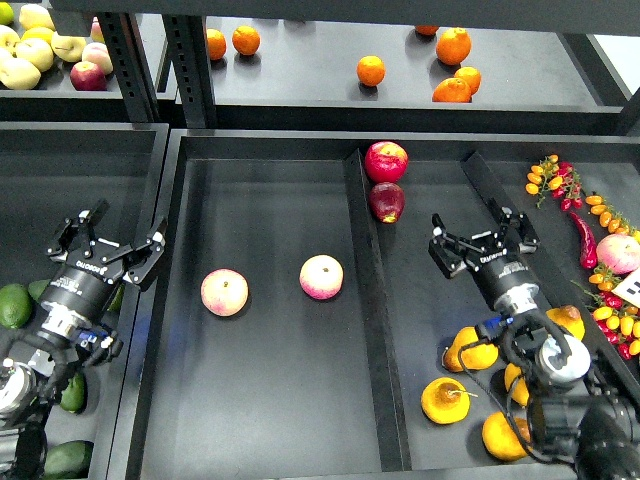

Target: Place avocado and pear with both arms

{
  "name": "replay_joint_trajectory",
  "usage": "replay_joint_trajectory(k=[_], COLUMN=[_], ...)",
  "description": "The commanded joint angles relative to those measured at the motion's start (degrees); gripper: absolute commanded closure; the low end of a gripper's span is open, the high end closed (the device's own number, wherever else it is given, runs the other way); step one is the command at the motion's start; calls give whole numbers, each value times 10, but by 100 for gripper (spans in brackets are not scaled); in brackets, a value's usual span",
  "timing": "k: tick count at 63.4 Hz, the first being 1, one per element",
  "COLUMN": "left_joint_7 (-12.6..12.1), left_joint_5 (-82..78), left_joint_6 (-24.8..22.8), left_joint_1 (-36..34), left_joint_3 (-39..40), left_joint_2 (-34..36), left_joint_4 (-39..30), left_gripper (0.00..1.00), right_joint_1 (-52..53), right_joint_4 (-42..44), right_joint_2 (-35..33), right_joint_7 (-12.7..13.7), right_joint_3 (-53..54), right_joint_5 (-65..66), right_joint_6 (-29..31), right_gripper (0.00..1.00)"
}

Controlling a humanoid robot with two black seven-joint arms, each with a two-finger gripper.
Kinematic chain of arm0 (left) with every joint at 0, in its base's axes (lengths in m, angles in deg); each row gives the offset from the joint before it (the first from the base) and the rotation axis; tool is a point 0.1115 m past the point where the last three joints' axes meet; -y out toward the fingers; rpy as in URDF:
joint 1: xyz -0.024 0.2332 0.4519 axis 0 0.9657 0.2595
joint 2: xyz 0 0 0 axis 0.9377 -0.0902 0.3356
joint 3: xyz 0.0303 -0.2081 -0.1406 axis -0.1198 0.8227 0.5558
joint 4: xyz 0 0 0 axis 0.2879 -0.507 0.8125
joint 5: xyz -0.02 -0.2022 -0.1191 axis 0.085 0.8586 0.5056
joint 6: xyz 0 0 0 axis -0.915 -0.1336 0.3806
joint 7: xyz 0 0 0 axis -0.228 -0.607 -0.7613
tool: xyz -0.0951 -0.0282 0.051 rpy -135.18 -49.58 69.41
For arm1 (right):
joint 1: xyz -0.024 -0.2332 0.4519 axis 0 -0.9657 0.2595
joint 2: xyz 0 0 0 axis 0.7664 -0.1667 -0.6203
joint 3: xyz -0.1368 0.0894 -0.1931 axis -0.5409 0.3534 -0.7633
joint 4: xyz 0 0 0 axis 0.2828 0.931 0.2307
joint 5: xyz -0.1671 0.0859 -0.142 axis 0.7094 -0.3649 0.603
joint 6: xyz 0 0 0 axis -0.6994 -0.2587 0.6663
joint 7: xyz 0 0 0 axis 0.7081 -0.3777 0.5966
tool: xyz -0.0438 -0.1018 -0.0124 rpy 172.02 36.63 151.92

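Several dark green avocados lie in the left bin; one (12, 305) is at the far left and another (68, 457) at the bottom edge. Several orange-yellow pears lie in the right compartment, one (470, 352) nearest my right arm and another (443, 400) below it. My left gripper (108, 241) is open and empty, above the avocados at the left bin's right wall. My right gripper (480, 240) is open and empty, above and apart from the pears.
Two pink-yellow apples (224, 292) (321, 277) lie in the middle compartment. Two red apples (386, 161) sit by the divider (365, 290). Chillies and small tomatoes (580, 215) lie at the right. Oranges (371, 70) and pale apples (30, 50) are on the upper shelf.
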Motion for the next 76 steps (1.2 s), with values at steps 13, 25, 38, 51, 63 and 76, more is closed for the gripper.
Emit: replay_joint_trajectory(k=[13, 25, 38, 51, 63, 76], left_joint_7=[0, 0, 0, 0, 0, 0], left_joint_5=[0, 2, 2, -1, -1, -36], left_joint_6=[0, 0, 0, 0, 0, 0], left_joint_1=[89, 149, 153, 144, 130, 129], left_joint_3=[11, 19, 50, 42, 39, 15], left_joint_2=[0, 0, 0, 0, 0, 0], left_joint_4=[-158, -240, -240, -240, -240, -240], left_gripper=[1, 1, 1, 1, 1, 1], right_joint_1=[-129, -194, -195, -160, -118, -123], right_joint_4=[-195, -312, -311, -311, -309, -307], right_joint_2=[0, 0, 0, 0, 0, 0], right_joint_7=[-1, 0, -1, -23, -30, -30], right_joint_3=[-46, -70, -59, -60, -69, -81], right_joint_5=[-58, -65, -66, -69, -83, -84], right_joint_6=[-18, -38, -46, -80, -85, -89], right_gripper=[0, 0, 0, 0, 0, 0])
